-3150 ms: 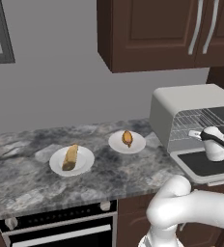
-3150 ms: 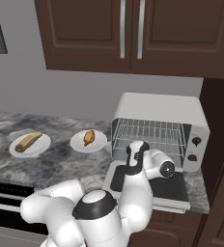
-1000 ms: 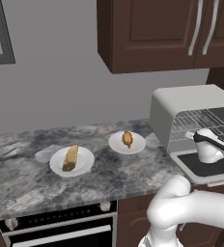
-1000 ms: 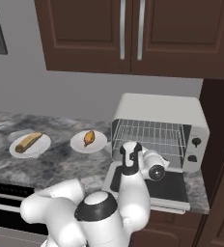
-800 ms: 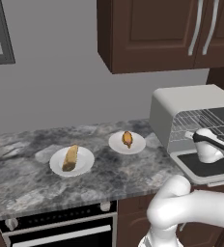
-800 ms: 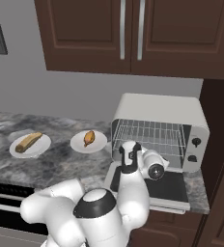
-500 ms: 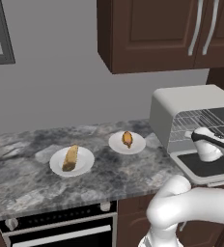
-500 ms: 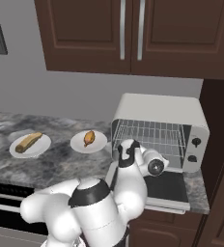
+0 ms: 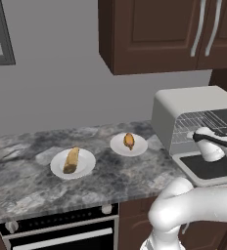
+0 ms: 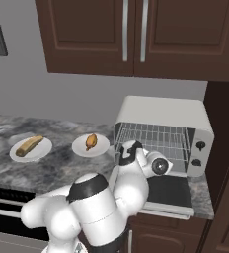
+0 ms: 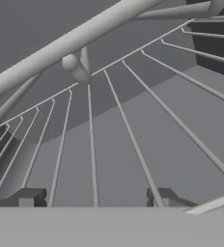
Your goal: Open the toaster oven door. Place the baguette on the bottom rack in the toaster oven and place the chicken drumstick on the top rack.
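Two fingertips [image 11: 29, 197] of my tool [image 11: 92, 198] stand apart, empty, over rack wires inside the toaster oven [image 10: 161, 116], door [image 10: 168, 191] at six o'clock.

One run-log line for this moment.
door: open | baguette, drumstick: on plates | gripper: open, empty, at oven racks

The grey marbled stone counter [image 9: 32, 180] and the boxy light grey toaster oven [image 9: 184, 105] are seen from behind, forward and downward, by the left and right base views alike, while thin silver rack wires [image 11: 133, 140] are viewed very closely by the hand camera.
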